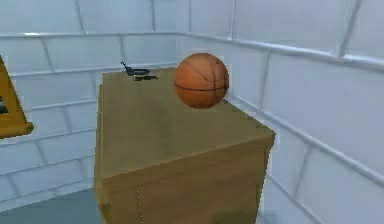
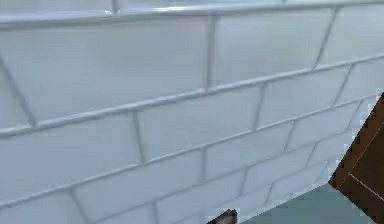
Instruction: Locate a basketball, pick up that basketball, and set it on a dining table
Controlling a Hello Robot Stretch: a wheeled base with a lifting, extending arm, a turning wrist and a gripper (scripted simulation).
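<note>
Basketball point(image 1: 202, 80) is seen at wooden cabinet's point(image 1: 170, 150) 2 o'clock edge.
Tiled wall point(image 1: 320, 110) is set close at 3 o'clock; floor point(image 1: 45, 212) is left at 7 o'clock; gripper finger state cannot be told.

1. A wooden cabinet point(image 1: 170, 140) with a flat top stands in the middle of the scene, its near corner edge facing the camera.
2. An orange basketball point(image 1: 201, 80) with dark seams sits on the cabinet top, toward the far right, close to the right edge.
3. A small dark object point(image 1: 135, 71) lies at the far edge of the top, left of the ball and apart from it; its kind cannot be made out.
4. White tiled walls point(image 1: 320, 100) stand behind and to the right of the cabinet.
5. A yellow-framed picture point(image 1: 10, 100) hangs at the left edge.
6. A strip of grey-blue floor point(image 1: 60, 208) shows at the near left.
</note>
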